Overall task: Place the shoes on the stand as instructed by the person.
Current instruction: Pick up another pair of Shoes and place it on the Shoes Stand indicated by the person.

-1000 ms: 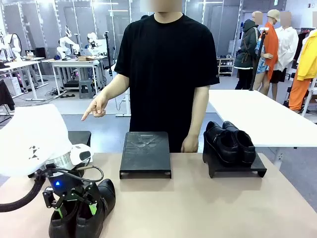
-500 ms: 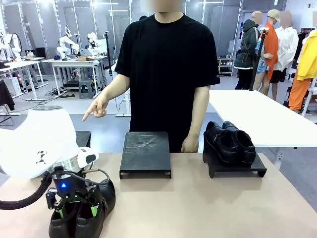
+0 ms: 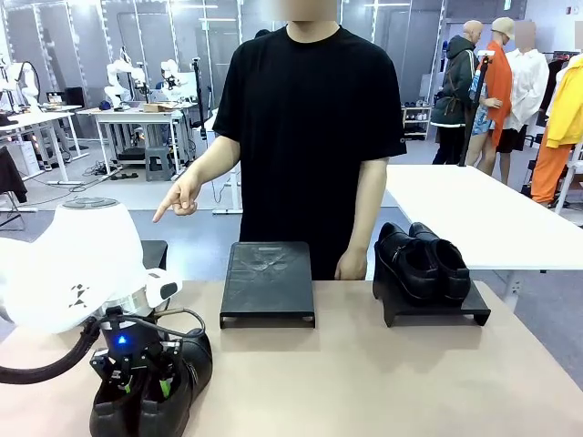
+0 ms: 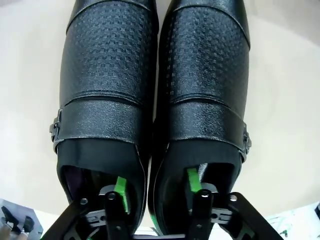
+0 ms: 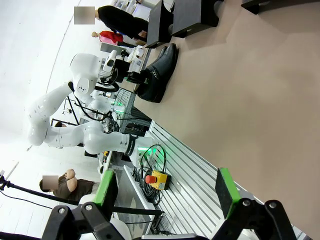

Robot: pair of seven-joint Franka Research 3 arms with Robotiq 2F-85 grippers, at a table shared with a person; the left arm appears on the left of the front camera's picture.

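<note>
One pair of black shoes (image 3: 173, 382) (image 4: 155, 85) lies at the near left of the table. My left gripper (image 3: 137, 381) (image 4: 156, 187) reaches down into it, one green pad (image 4: 120, 192) inside each shoe opening. The two adjoining inner walls stand between the jaws, which are partly closed; a small gap to the walls still shows. The other pair of shoes (image 3: 424, 262) rests on the right stand (image 3: 478, 314). The middle stand (image 3: 267, 282) is bare. The person's hand (image 3: 178, 198) points to the left. My right gripper (image 5: 165, 192) is open, holding nothing.
The tan table (image 3: 364, 382) has free room in front of both stands. The person stands at the far edge, the other hand (image 3: 348, 266) resting between the stands. A white table (image 3: 474, 209) stands behind on the right. The right wrist view shows the left arm (image 5: 95, 75) beyond metal rails.
My left gripper's fingers have drawn closer together inside the shoe openings and sunk a little lower. The shoes, stands and the person's pointing hand have stayed put.
</note>
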